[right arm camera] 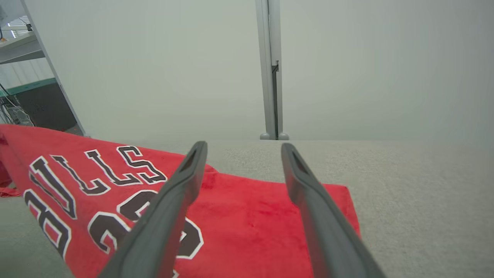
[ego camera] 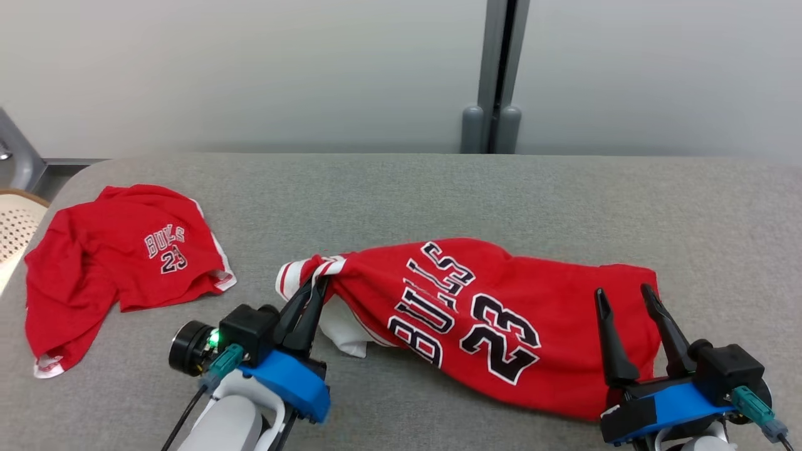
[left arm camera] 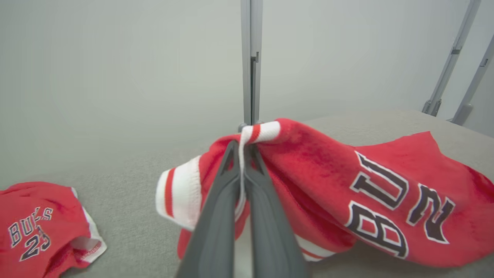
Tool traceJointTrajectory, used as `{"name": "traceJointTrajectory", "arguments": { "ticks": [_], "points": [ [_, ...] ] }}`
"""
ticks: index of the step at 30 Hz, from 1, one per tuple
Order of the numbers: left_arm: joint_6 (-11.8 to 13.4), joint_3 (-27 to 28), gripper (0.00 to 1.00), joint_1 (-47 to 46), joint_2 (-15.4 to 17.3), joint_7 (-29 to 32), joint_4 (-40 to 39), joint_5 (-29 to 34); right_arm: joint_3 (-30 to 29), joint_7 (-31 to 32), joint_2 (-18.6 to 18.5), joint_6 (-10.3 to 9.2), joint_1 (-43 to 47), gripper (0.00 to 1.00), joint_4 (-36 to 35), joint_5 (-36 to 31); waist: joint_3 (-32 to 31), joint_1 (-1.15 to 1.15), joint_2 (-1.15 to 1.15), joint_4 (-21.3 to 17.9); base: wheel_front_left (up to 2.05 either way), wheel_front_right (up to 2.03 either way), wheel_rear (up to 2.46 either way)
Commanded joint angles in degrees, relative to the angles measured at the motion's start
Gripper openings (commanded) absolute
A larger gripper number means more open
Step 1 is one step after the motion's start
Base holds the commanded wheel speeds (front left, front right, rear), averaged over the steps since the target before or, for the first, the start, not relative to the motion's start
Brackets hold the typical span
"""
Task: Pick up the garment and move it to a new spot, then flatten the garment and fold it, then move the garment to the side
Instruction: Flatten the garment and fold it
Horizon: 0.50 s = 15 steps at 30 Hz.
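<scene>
Left gripper [ego camera: 315, 289] clamped on jersey [ego camera: 495, 294] at striped trim [left arm camera: 256, 133], frame centre. Right gripper [ego camera: 622, 294] wide open, empty, lower right; should pinch hem [right arm camera: 339, 193] before lifting.

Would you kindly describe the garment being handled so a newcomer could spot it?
On the grey table, look centre. The red jersey there has large BULLS 23 lettering and a striped edge in the left gripper; the other red garment has small lettering.

Jersey [ego camera: 501, 319] centre on table [ego camera: 401, 188]; shorts [ego camera: 113, 263] at left.
</scene>
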Motion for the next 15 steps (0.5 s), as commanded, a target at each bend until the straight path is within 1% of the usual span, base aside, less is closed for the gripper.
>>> {"name": "traceJointTrajectory", "arguments": {
  "ticks": [1, 4, 9, 15],
  "points": [
    [0.7, 0.9, 0.00, 2.3, 1.2, -0.3, -2.1, 0.4, 0.0, 0.0, -0.1, 0.01, 0.8, 1.00, 0.2, 0.2, -0.1, 0.01, 0.00, 1.5, 0.00, 0.00, 0.00],
    [1.5, 1.5, 0.00, 5.4, 2.8, -0.3, -5.0, 0.6, -0.1, 0.0, -0.1, 0.01, 1.5, 1.00, 0.3, 0.4, -0.5, 0.01, 0.00, 3.3, 0.00, 0.00, 0.00],
    [3.8, 2.3, 0.00, 9.3, 5.1, 0.8, -11.1, 0.5, -0.8, 0.0, -0.1, 0.01, 1.7, 1.00, 0.1, 0.6, -0.3, 0.01, 0.00, 5.2, 0.00, 0.00, 0.00],
    [5.5, 1.9, 0.00, 12.0, 6.4, 3.2, -18.2, 0.8, -0.3, 0.0, -0.1, 0.01, 0.8, 1.00, 0.4, 0.4, 0.6, 0.01, 0.00, 5.2, 0.00, 0.00, 0.00]
  ]
}}
